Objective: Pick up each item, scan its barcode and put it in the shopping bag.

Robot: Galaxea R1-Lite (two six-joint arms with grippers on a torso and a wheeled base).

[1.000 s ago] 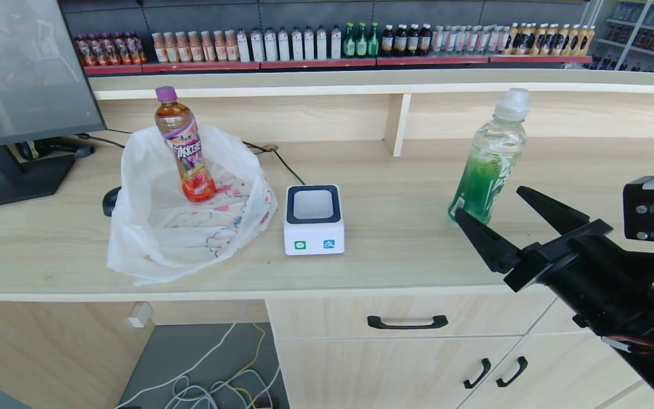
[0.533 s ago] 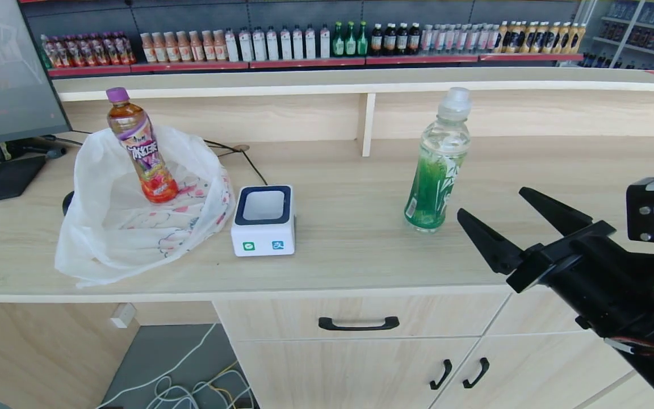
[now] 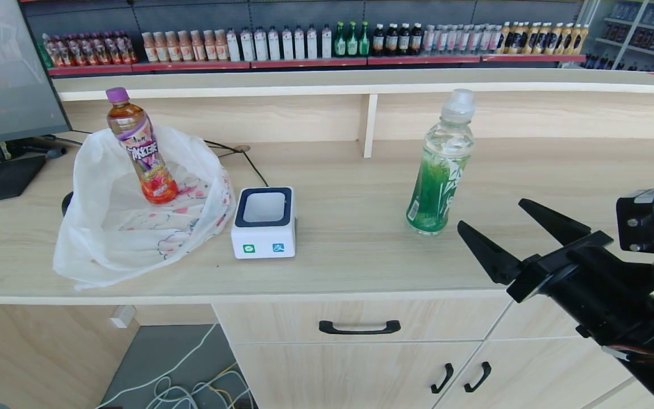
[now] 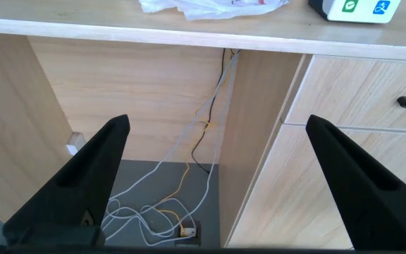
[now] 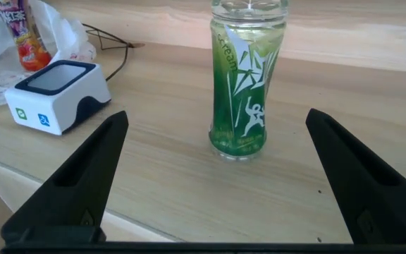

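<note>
Just in front of the green bottle, toward the counter edge, the right gripper hangs empty with its jaws spread wide. The bottle stands upright, its long axis vertical, lined up between them. The scanner and shopping bag sit well to the bottle's left, so both its flanks have room.

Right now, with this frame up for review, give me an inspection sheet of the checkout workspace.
Surface: pale wooden counter.
Job's things: green bottle upright, right of the scanner; tea bottle standing in the shopping bag.
Clutter: monitor at the counter's left end.
Grippers: right gripper open, short of green bottle, not touching; left gripper open, near counter height.
Cables: black cable behind scanner; loose cables on floor.
Surroundings: drink shelves behind.
</note>
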